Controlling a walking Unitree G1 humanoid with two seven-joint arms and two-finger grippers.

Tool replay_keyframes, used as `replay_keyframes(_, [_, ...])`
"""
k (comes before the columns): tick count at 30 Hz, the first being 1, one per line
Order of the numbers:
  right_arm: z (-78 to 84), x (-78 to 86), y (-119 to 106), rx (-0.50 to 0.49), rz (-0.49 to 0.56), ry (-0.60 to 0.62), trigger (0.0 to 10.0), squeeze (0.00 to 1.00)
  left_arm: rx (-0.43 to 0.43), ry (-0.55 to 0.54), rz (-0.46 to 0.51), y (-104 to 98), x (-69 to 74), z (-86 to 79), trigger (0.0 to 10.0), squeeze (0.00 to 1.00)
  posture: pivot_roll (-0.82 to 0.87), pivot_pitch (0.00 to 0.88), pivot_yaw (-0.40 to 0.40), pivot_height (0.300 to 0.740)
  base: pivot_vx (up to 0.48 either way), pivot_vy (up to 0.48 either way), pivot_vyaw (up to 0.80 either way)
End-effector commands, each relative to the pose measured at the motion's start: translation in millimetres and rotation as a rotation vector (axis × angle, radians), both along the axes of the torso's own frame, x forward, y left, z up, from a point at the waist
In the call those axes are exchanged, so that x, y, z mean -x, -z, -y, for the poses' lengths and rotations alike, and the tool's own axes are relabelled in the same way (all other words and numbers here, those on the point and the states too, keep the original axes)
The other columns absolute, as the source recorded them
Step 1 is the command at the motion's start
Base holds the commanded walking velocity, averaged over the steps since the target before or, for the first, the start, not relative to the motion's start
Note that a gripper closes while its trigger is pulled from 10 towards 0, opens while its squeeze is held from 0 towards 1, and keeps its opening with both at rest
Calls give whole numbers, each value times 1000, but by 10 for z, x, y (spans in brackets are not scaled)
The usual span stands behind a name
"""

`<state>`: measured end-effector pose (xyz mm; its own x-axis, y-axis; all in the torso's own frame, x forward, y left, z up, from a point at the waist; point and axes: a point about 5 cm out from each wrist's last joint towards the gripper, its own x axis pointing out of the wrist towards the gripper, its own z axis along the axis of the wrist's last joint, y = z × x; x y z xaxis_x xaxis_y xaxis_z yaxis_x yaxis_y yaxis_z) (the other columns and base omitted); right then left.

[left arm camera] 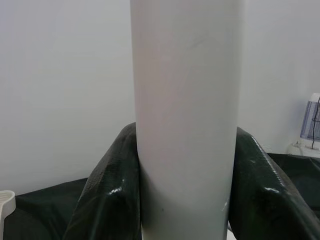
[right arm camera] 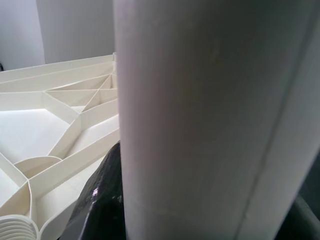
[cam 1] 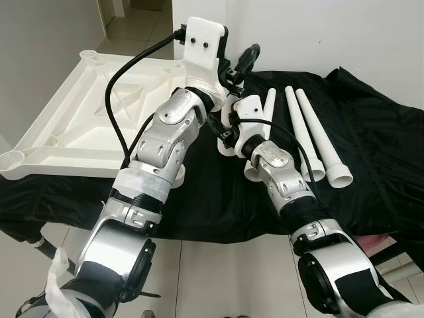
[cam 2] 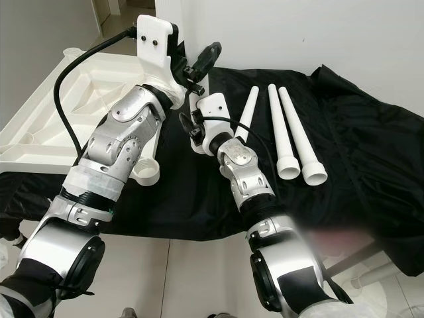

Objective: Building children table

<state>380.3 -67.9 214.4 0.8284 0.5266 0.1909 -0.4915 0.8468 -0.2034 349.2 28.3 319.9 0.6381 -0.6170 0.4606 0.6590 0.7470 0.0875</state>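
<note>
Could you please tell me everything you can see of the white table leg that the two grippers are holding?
The held table leg is a smooth, round white tube that looks like plastic, plain and unmarked. In the left wrist view it stands upright between the left gripper's two black fingers, which press on both sides. In the right wrist view the right gripper clasps it too, with the ribbed underside of the white tabletop behind it. The arms hide its upper end in the head views.

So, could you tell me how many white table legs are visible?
4 legs: three lie side by side on the black cloth; one is clamped in the left gripper. More may hide behind the arms.
</note>
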Motion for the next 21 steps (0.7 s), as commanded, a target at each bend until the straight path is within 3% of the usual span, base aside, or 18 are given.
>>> replay_keyframes(1, [-13,-17,4,-11,-14,7,0,0,-41,81,63,-62,96,93,10000,0,-6,21,-44,740,0,0,0])
replay_keyframes(3, [-4,-23,2,-30,-20,17,0,0,-48,87,65,-58,104,102,10000,0,-6,25,-43,740,0,0,0])
replay_keyframes(4, [12,-36,-5,-47,-29,39,9686,0,-37,102,57,-56,107,99,10000,1000,-4,27,-46,740,0,0,0])
replay_keyframes(13, [72,-81,2,-118,-67,117,10000,0,-18,112,58,-85,108,59,10000,1000,-3,30,-45,740,0,0,0])
replay_keyframes(14, [118,-90,5,-175,-77,166,10000,0,17,128,41,-111,107,12,10000,0,2,38,-45,740,0,0,0])
replay_keyframes(21, [245,-99,22,-268,-92,257,10000,0,80,114,7,-135,63,-132,10000,0,4,44,-43,740,0,0,0])
